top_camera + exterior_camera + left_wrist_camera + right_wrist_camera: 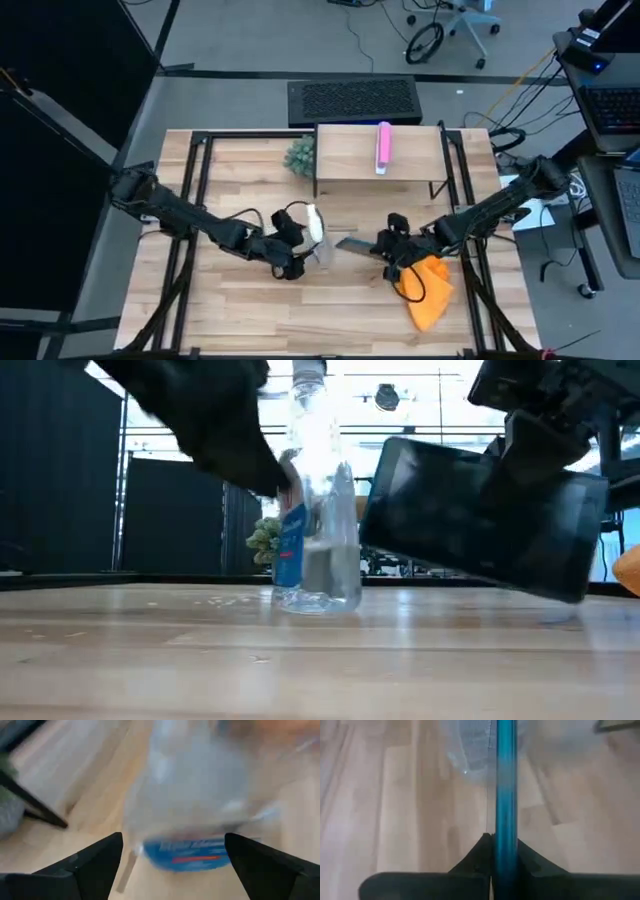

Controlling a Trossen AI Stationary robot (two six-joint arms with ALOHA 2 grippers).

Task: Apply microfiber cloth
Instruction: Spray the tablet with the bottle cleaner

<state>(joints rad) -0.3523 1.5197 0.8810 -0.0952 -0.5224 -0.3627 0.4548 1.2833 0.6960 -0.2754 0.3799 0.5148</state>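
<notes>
Overhead, table-level and two wrist views, all sharing the spray bottle [315,510].

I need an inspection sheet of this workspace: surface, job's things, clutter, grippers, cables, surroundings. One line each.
Surface: wooden table, bare at the front.
Job's things: microfiber cloth crumpled beside the right gripper, not held.
Clutter: clear spray bottle upright; small wooden shelf bearing a pink item; green plant.
Grippers: left gripper open just short of the spray bottle; right gripper shut on the dark tablet, held tilted above the table.
Cables: several on the floor right of the table.
Surroundings: office chair, black curtains.
</notes>
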